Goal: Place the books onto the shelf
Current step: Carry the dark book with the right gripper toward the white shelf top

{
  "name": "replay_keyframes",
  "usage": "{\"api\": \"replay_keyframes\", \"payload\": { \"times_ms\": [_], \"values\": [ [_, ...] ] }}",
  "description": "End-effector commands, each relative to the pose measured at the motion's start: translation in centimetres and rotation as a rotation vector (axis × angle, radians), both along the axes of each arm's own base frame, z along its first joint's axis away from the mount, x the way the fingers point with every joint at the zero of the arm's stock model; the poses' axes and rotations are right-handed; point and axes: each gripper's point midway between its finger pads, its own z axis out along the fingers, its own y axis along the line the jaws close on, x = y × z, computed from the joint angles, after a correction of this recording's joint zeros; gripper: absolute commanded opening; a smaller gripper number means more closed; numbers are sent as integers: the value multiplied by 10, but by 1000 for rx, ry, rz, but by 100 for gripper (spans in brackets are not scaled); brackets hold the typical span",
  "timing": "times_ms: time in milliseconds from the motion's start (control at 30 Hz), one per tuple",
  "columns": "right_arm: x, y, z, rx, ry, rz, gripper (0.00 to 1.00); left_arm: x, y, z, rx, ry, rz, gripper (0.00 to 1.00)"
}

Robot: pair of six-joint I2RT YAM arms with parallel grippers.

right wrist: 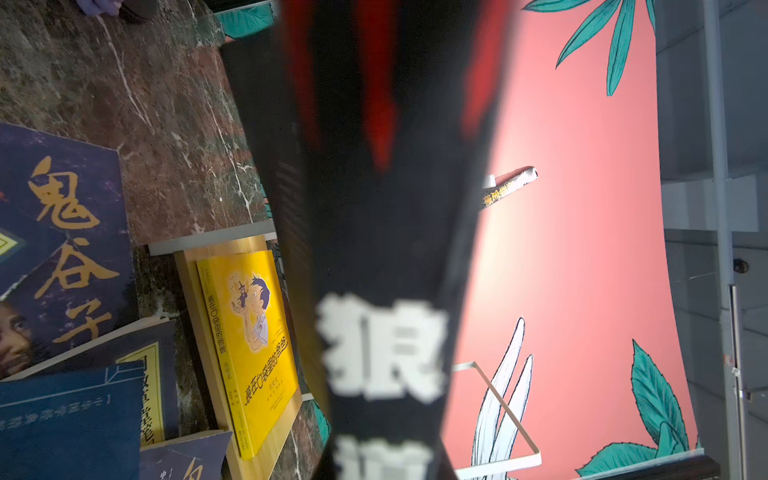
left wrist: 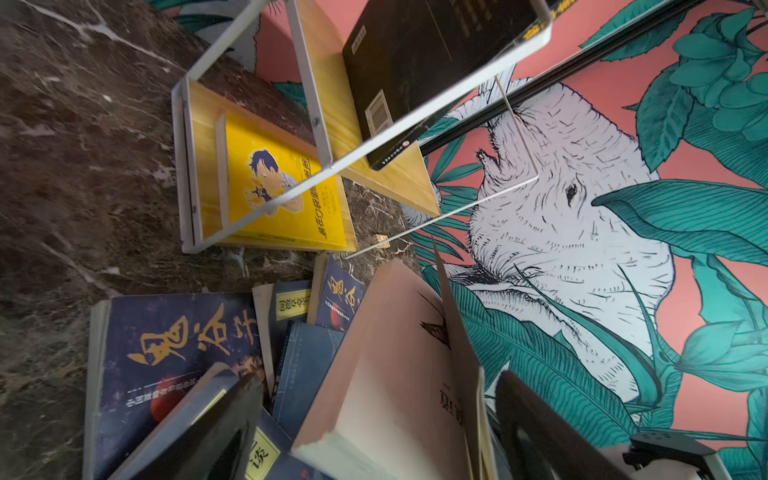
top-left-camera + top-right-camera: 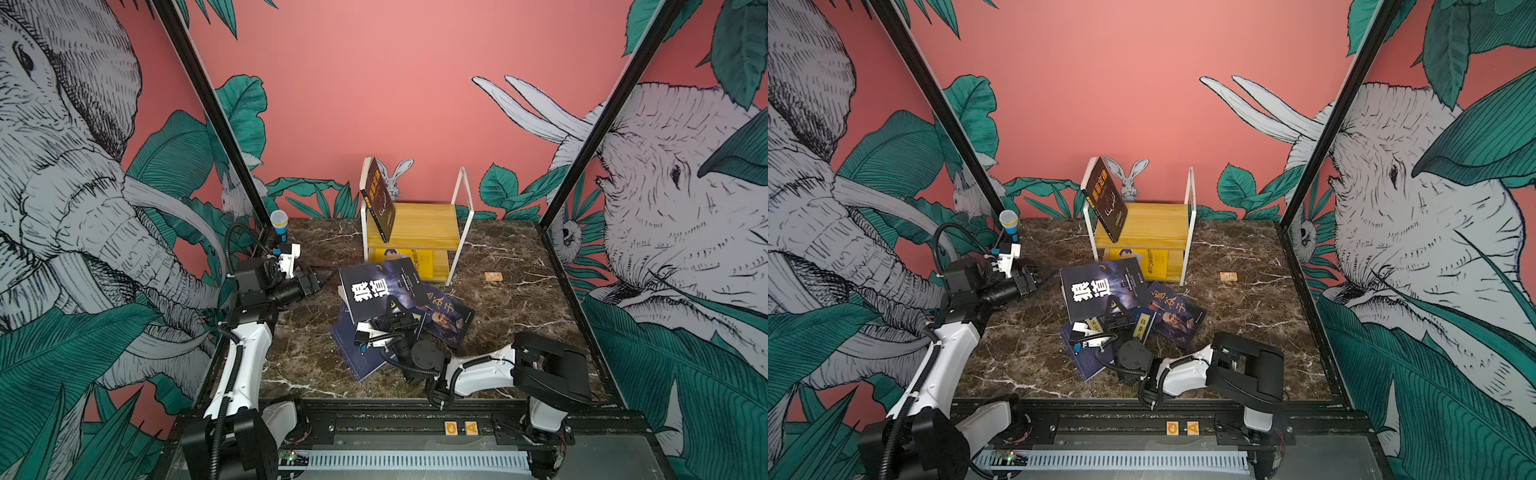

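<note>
The black book (image 3: 380, 291) (image 3: 1100, 291) with big white characters is raised at a tilt over the pile in front of the shelf (image 3: 419, 226) (image 3: 1152, 226). My right gripper (image 3: 395, 311) (image 3: 1115, 309) is shut on its near edge; in the right wrist view the black book (image 1: 382, 345) fills the middle. My left gripper (image 3: 315, 283) (image 3: 1032, 283) is open at the book's left edge, and its fingers (image 2: 216, 424) stand wide on either side of the pale page block (image 2: 395, 374). Navy books (image 3: 446, 318) (image 3: 1177, 318) (image 2: 166, 353) lie flat underneath.
A black book with orange lettering (image 3: 380, 199) leans on the shelf's upper board. A yellow cartoon book (image 3: 411, 259) (image 2: 282, 195) lies on the lower board. A small wooden block (image 3: 493, 276) sits to the right and a microphone (image 3: 279, 224) stands at the back left.
</note>
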Motion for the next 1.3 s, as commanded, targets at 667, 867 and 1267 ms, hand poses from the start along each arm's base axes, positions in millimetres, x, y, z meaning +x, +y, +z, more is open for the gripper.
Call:
{"api": "replay_keyframes", "payload": {
  "times_ms": [667,867,1267],
  "values": [
    [-9,-98,144,720,282,-15,0,-5,27,59,435,-309,81,99],
    [3,-116,179,880,311,-21,0,-14,25,87,471,-488,123,99],
    [38,-120,212,1149,434,2,0,-34,20,119,631,-854,230,100]
  ]
}}
